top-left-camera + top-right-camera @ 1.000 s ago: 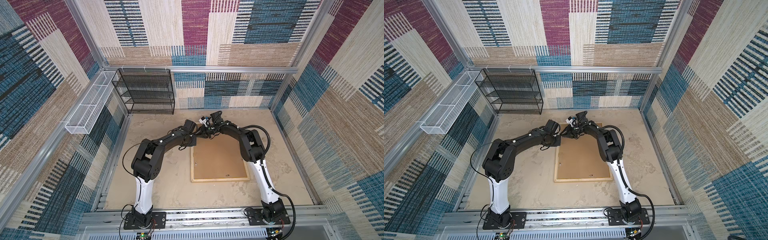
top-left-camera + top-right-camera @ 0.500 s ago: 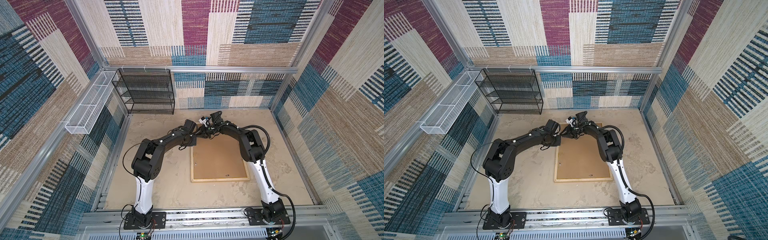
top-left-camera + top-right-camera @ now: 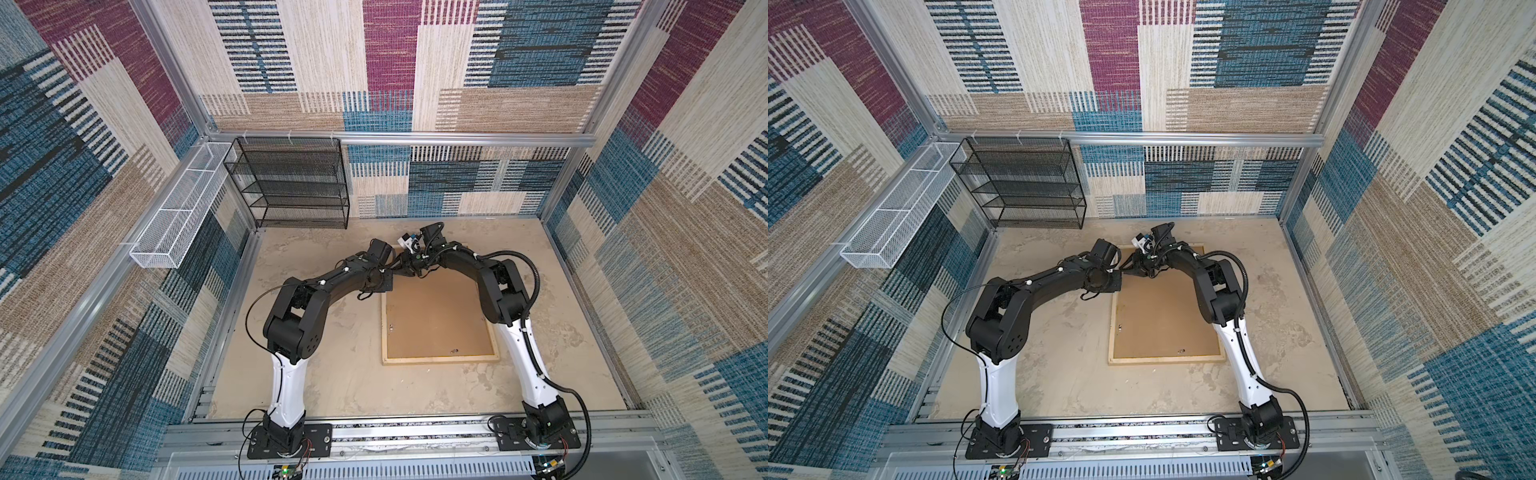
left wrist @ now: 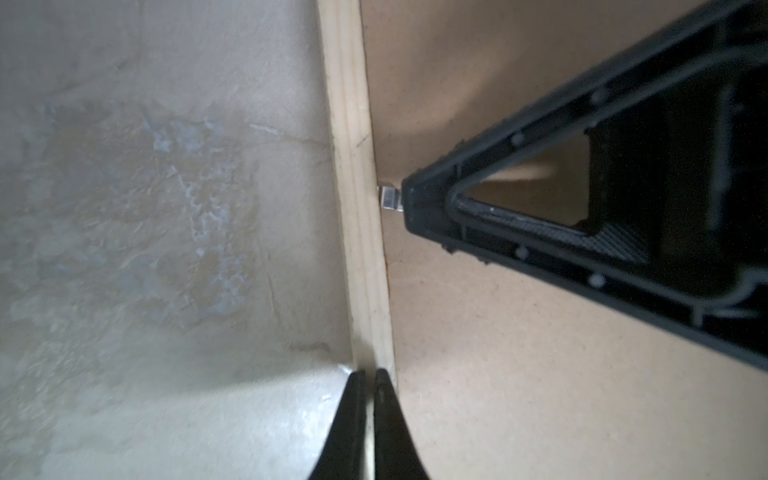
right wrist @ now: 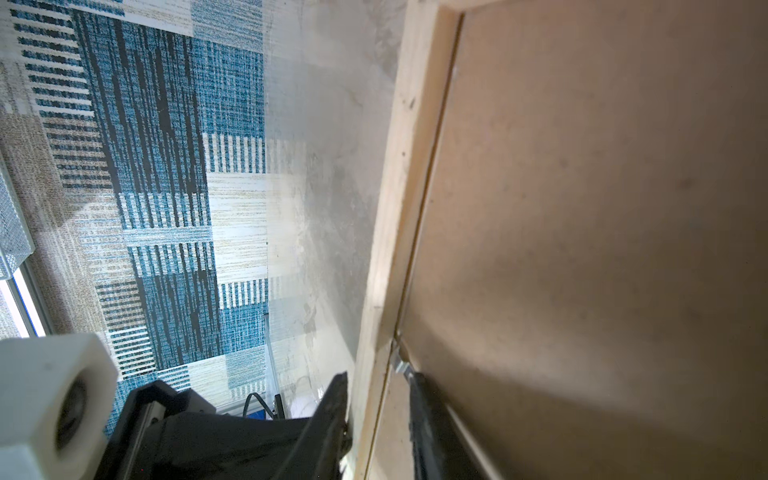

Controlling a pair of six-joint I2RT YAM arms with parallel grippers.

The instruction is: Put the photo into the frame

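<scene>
The frame (image 3: 440, 358) (image 3: 1167, 359) lies face down on the table, its brown backing board (image 3: 436, 316) uppermost. The photo is hidden. Both grippers meet at the frame's far left corner. My left gripper (image 3: 389, 274) (image 4: 370, 374) is shut, its tips resting on the pale wood bar (image 4: 353, 166). My right gripper (image 3: 402, 269) (image 5: 378, 376) stands part open on the inner side of the same bar (image 5: 399, 166). One of its fingers is above the backing; the other is on the backing, against a small metal tab (image 5: 399, 365) (image 4: 388, 197).
A black mesh shelf (image 3: 291, 183) stands at the back left against the wall. A white wire basket (image 3: 178, 208) hangs on the left wall. The sandy table (image 3: 332, 353) lies bare around the frame. Patterned walls close in three sides.
</scene>
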